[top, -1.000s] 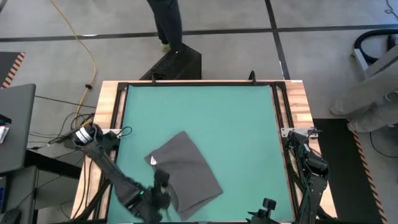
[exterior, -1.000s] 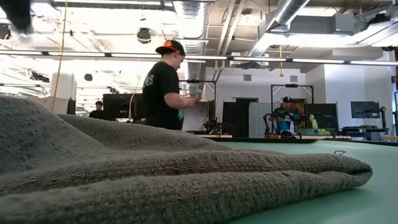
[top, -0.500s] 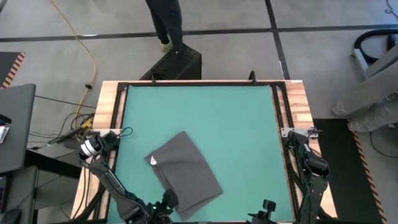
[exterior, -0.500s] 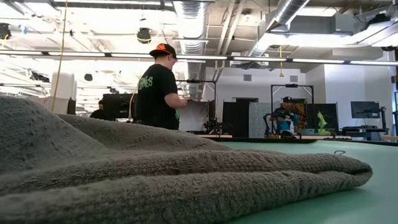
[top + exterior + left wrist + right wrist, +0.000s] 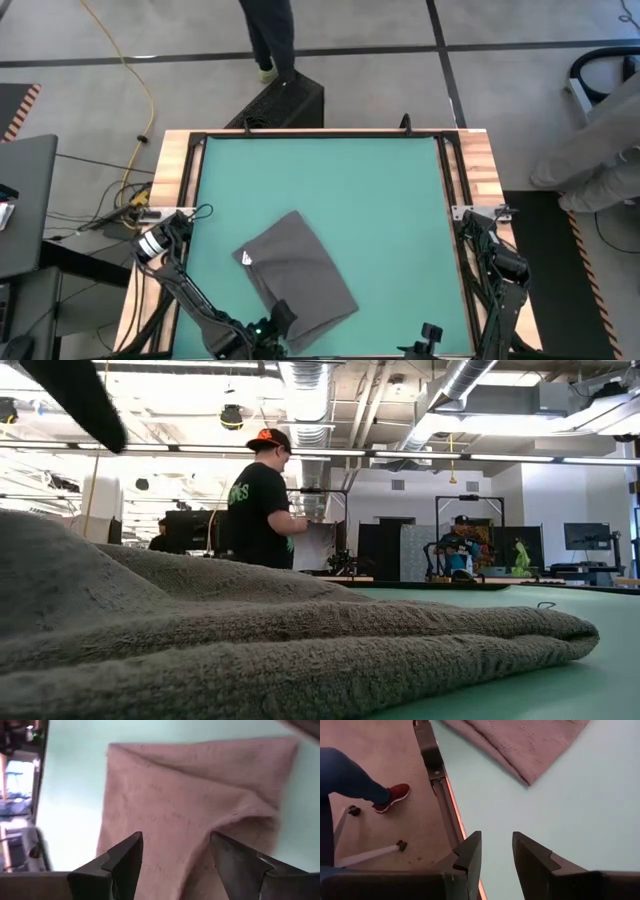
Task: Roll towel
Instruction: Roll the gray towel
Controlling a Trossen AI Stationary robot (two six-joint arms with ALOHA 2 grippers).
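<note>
The left tool (image 5: 172, 857) is seen poised over the near edge of the towel (image 5: 298, 277), with its two fingers spread wide and nothing held between them; in the high view it sits at the bottom of the tabletop, by the towel's near-left corner. The towel itself lies flat and skewed on the green mat (image 5: 380, 200), in the near-left part of the tabletop, with a small white label (image 5: 246, 259) showing at its left corner.

The cloth is judged to be soft, thick and limp: a looped pile is visible in the low view, and a raised fold (image 5: 240, 815) is seen in the left wrist view. It is likely light, and it can be expected to sag and bunch rather than hold a shape. A hold is best taken at a near corner or along the near hem, where an edge can be pinched and turned over.

The right tool (image 5: 496, 851) is parked at the tabletop's right near edge, well apart from the towel, partly open and empty.
</note>
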